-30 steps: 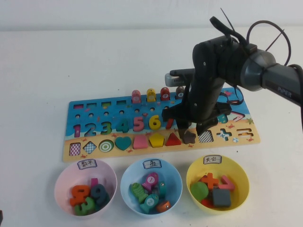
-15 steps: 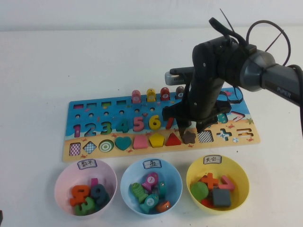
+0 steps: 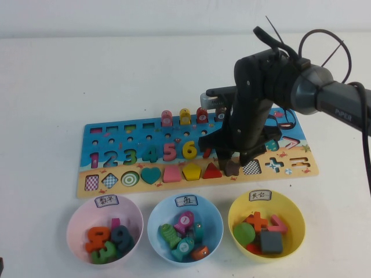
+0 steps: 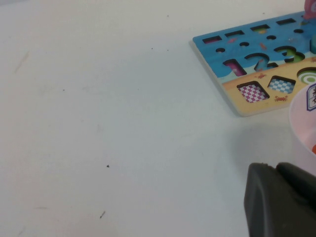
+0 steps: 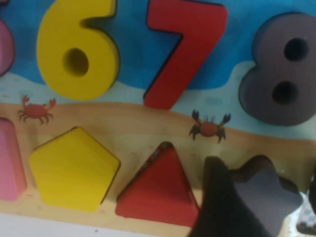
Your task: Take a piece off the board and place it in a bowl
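The dark brown star piece [image 3: 232, 168] sits in its slot on the tan strip of the board [image 3: 310, 169], right of the red triangle [image 3: 212, 171]. My right gripper [image 3: 232, 162] is down on the board, open, with one finger on each side of the star. In the right wrist view the star [image 5: 264, 197] lies between the jaws, with a dark finger [image 5: 212, 207] against one side. The yellow bowl [image 3: 297, 223] stands in front of the board at the right. My left gripper [image 4: 277, 168] is parked over bare table beside the board's end [image 4: 217, 49], with its fingers together.
A pink bowl [image 3: 78, 226] with number pieces and a light blue bowl [image 3: 156, 223] with fish pieces stand left of the yellow one. The yellow bowl holds a dark grey square block [image 3: 271, 241] and other pieces. Pegs stand along the board's far edge [image 3: 184, 117].
My right gripper has lowered a little onto the board, so its fingers now reach down around the star. The star and the bowls have not moved.
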Motion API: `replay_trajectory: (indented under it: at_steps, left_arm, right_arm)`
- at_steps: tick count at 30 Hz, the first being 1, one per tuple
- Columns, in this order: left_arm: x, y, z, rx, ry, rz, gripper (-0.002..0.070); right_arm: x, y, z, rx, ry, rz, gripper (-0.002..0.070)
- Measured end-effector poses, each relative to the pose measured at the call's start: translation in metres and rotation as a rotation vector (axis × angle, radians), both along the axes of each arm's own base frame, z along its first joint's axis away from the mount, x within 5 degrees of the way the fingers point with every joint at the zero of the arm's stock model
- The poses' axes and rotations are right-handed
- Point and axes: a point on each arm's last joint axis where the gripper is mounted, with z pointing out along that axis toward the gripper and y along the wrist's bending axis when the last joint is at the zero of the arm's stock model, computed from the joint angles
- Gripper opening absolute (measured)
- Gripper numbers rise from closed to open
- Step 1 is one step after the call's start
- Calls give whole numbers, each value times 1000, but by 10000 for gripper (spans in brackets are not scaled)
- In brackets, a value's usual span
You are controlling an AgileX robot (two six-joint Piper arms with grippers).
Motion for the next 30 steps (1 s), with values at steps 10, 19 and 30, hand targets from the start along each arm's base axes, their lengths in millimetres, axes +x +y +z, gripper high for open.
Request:
replay_trajectory:
  at_steps: [10, 19, 30]
  left_arm:
    - [0, 0, 0, 0, 0, 0, -3]
    - [0, 0, 0, 0, 0, 0, -3]
    - [0, 0, 0, 0, 0, 0, -3]
  right_arm:
    - [-1, 0, 0, -3, 12, 3, 341]
    - [-2, 0, -2, -7, 25, 3, 341]
    - [-2, 0, -2, -5, 26, 2, 292]
